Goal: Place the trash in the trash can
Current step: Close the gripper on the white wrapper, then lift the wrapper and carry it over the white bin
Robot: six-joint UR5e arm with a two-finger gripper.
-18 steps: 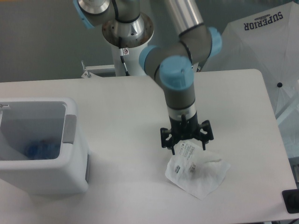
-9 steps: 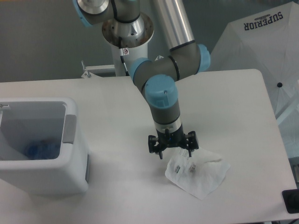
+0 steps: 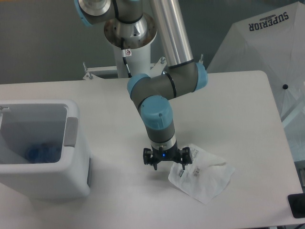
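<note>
Camera view, fixed, single: we see the black two-finger gripper point(image 3: 167, 162) low over the table at the near-left edge of the crumpled white plastic wrapper with small black print point(image 3: 202, 174), which lies flat on the white table point(image 3: 119, 119). We judge the jaws spread and holding nothing, though whether a fingertip touches the film we cannot tell. The boxy white plastic trash can with grey handle panel point(image 3: 71, 143) stands well apart to the left; a bluish crushed bottle point(image 3: 40, 152) lies inside it. For a good pinch, we advise centring on a raised fold and closing fully before lifting, since thin film slips easily.
</note>
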